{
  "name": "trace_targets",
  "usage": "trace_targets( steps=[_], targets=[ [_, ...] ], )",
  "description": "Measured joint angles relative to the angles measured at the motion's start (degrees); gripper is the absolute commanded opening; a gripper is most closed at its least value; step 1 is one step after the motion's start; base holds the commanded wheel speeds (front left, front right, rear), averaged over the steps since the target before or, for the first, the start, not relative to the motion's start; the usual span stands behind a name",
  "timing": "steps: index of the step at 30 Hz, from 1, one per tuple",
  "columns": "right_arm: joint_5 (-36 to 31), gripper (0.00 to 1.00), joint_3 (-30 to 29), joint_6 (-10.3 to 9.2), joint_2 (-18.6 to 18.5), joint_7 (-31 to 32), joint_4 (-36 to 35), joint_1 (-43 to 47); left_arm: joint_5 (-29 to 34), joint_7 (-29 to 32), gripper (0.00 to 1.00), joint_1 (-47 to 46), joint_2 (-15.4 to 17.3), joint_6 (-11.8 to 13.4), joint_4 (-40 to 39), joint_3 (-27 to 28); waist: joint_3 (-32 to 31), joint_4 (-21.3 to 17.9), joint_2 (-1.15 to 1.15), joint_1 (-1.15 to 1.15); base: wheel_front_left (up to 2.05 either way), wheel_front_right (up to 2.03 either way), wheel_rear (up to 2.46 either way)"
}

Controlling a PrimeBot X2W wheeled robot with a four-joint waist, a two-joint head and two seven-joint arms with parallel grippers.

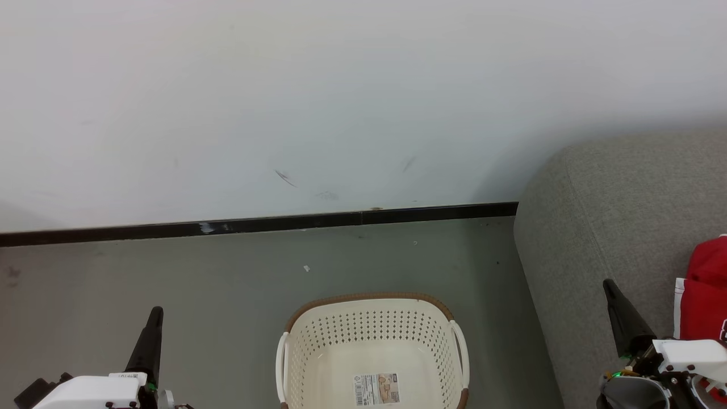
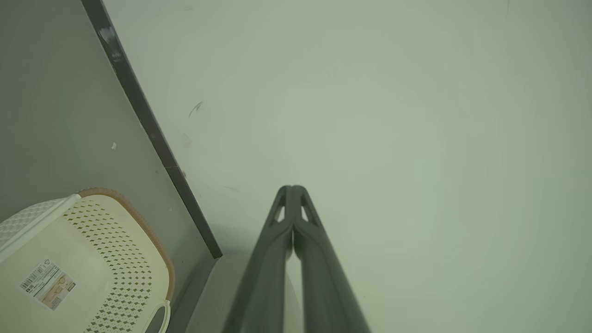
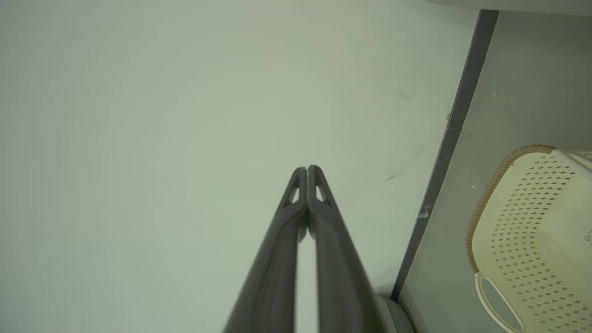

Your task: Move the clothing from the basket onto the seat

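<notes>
Down at the bottom of the head view, the left gripper (image 1: 154,318) rises at the lower left and the right gripper (image 1: 611,288) at the lower right. Each has its two dark fingers pressed flat together, tip to tip, with no cloth between them; the wrist views show the same for the left (image 2: 292,190) and the right (image 3: 306,171).

Between them the basket (image 1: 369,326) stands upright on the grey floor (image 1: 227,284), mouth up. Its brown rim curves towards the wall (image 1: 284,85), a handle sits on each side, and the paper label (image 1: 376,389) on its bottom is in plain sight. Its near end runs off the picture, so I cannot tell its long axis.

The clothing (image 1: 704,301) lies on the seat (image 1: 596,227) at the far right, just beyond the right gripper's fingers. It is a bright red heap with a white panel on its left side (it is cut by the frame edge, so I cannot say which way it runs).

The seat's rounded corner comes close to the black skirting board (image 1: 255,224). A narrow strip of floor separates its side from the basket's right handle. Wider floor lies to the basket's left and between its far rim and the skirting.
</notes>
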Motion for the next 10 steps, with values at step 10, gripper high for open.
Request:
trace_targets(
  steps=[10],
  targets=[
    [0.0,0.00,0.0,0.00,0.0,0.0,0.0,0.0,0.0,0.0,0.00,0.0,0.0,0.0,0.1,0.0,0.0,0.0,0.00,0.00,0.00,0.00,0.00]
  ],
)
